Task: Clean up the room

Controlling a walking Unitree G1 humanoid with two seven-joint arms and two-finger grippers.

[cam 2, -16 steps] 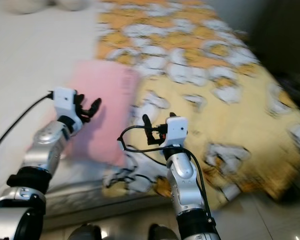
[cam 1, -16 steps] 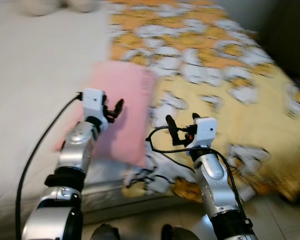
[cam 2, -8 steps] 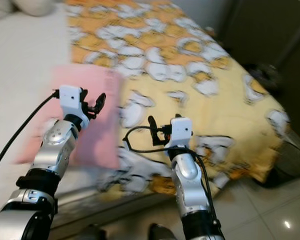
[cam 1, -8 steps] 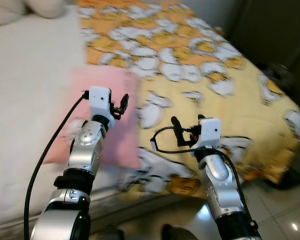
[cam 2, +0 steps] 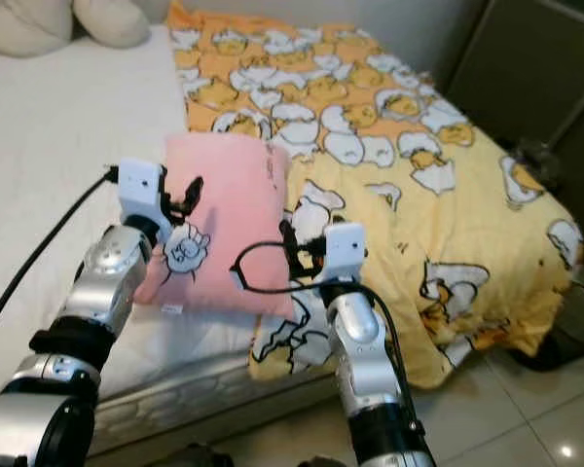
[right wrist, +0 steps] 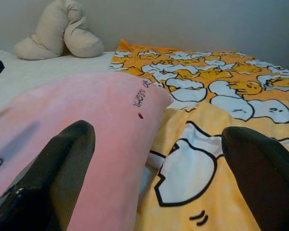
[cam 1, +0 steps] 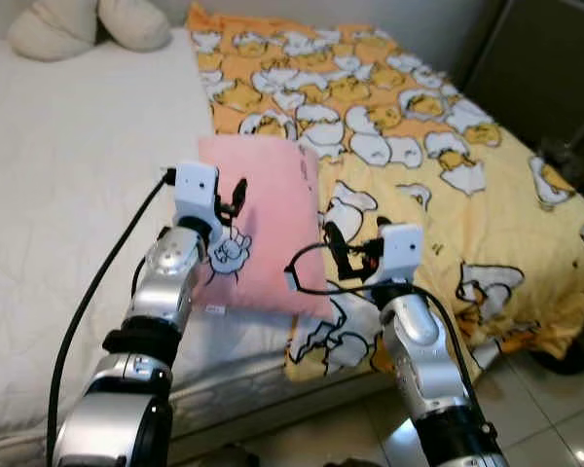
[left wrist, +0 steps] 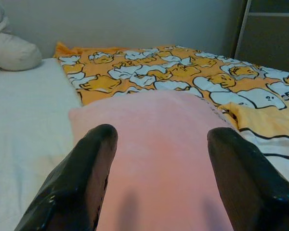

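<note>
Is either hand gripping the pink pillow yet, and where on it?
Nothing is held. The left hand is open over the pink pillow; the right hand is open beside its edge.

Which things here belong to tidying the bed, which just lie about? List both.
Job:
pink pillow
yellow duck blanket
left claw, open above the pillow
right claw, open at the pillow's edge

Lying about:
beige cushions
white sheet
</note>
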